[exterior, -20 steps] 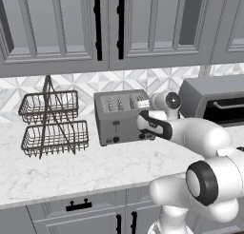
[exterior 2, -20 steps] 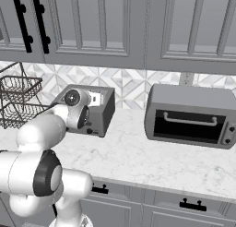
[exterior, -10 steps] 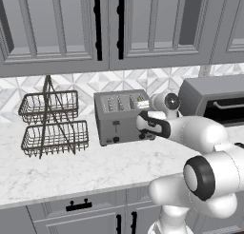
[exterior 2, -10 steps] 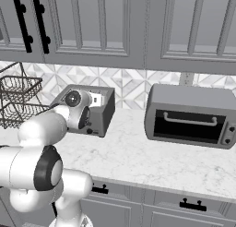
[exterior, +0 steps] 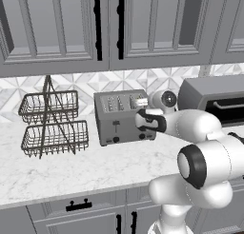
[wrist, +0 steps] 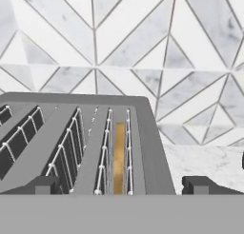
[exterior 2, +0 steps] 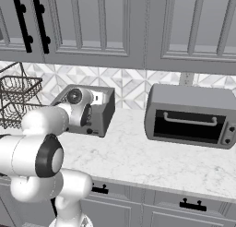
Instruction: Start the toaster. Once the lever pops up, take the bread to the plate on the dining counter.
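At the bottom of the hand view the gripper (wrist: pixel 121 185) shows two dark fingertips spread wide apart, released, gripping nothing. Just beyond them lies the toaster (wrist: pixel 81 142), grey with wire-guarded slots; the bread (wrist: pixel 119 154) sits upright as a golden strip in the rightmost slot. The left base view instead shows the toaster's (exterior: pixel 125 116) front lever and knob, centre frame on the marble counter (exterior: pixel 71 169), beside a wire basket rack (exterior: pixel 51 123).

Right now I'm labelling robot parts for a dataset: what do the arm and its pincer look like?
The arm is glossy white, built of rounded segments with dark ringed joints. The pincer ends in two small, dark grey, blocky fingertips. No cables or markings show.
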